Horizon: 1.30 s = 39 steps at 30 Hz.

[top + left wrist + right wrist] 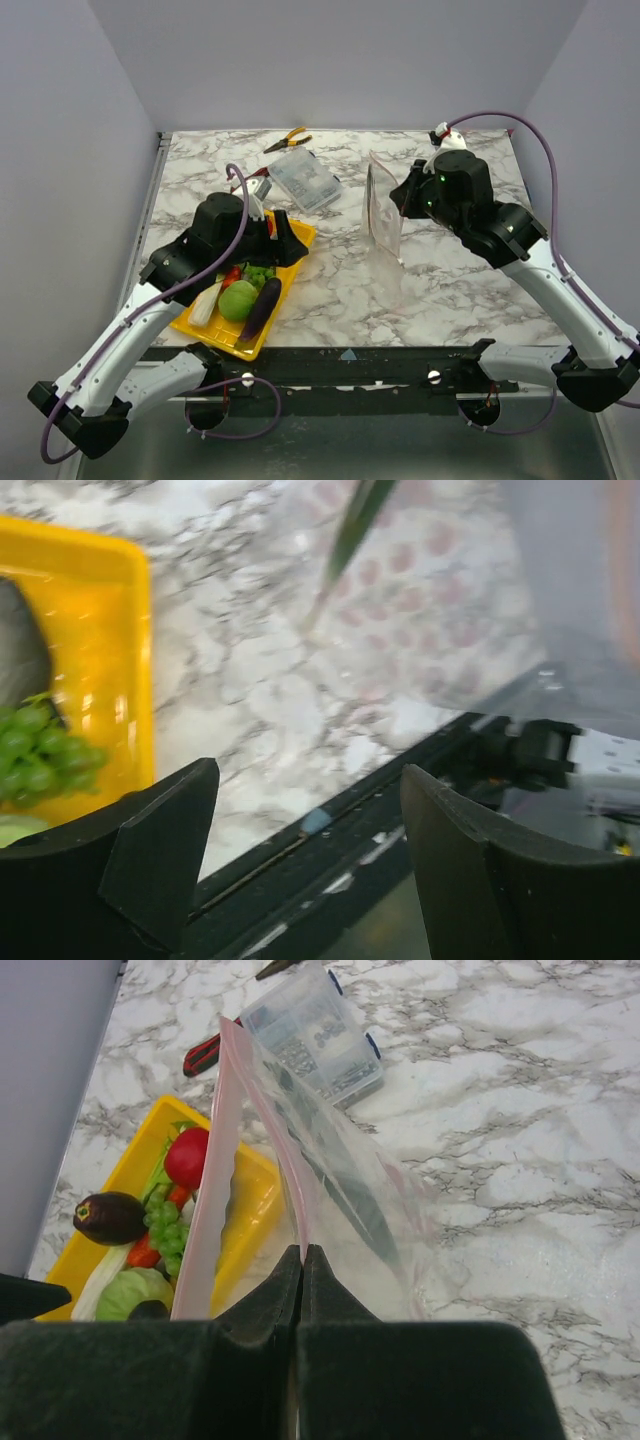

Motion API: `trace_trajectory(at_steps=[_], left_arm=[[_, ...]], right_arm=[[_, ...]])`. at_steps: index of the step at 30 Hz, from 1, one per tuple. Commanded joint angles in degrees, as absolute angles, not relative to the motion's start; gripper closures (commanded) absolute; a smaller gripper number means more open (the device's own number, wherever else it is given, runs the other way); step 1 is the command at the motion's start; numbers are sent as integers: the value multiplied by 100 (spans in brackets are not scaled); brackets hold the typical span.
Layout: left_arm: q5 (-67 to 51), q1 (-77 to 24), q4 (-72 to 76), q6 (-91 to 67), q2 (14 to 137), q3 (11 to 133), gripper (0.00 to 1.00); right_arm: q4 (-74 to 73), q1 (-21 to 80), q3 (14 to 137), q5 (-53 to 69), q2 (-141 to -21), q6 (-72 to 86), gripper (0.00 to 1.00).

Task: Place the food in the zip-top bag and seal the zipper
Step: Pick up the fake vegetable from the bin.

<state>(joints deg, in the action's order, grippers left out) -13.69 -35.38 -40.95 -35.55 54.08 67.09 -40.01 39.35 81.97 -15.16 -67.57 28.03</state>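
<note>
**Left tool**: raised by the right side of the yellow tray, jaws wide apart, nothing between them.

**Right tool**: pinched tight on one end of the mouth of the zip-top bag, holding it upright on the tabletop right of centre, well apart from the tray.

**Zipper**: unsealed, its two pink strips spreading away from the pinch.

**Long dark green piece**: visible through the bag wall. Inside or behind, cannot tell.

**Tray:** toward the tabletop's near left corner, with its far half hidden under the left arm in the top view. Carries tomato, dark brown ball, leafy greens, cabbage, eggplant and leek.

**Clear box**: beyond the tray toward the far edge, left of the bag.

**Red-handled pliers**: just beside the box.

**Yellow-handled pliers**: at the far edge.
</note>
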Motion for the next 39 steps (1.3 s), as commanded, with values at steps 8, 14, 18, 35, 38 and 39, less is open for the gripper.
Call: trace_trajectory(at_steps=[8, 14, 18, 35, 38, 39], left_arm=[[794, -3507, -4927, -3471, 5697, 5458, 21], [617, -3516, -4719, -3573, 5564, 4971, 20], [335, -3564, -4754, -3543, 5792, 4905, 21], [327, -3647, -5513, -3021, 5534, 6060, 98], [8, -3641, -5650, -2932, 5312, 6865, 100], [-221, -3647, -5646, -2912, 5247, 7103, 100]], right_arm=[[-3745, 3915, 8109, -1367, -6570, 2853, 99], [-3677, 3914, 8055, -1312, -6500, 2852, 99], [-3648, 3913, 8064, -1245, -6520, 2844, 99], [-3610, 3911, 8016, -1218, -6520, 2843, 99], [-3591, 3913, 8006, -1205, -6527, 2852, 99], [-3582, 3911, 8000, -1188, -6538, 2855, 99]])
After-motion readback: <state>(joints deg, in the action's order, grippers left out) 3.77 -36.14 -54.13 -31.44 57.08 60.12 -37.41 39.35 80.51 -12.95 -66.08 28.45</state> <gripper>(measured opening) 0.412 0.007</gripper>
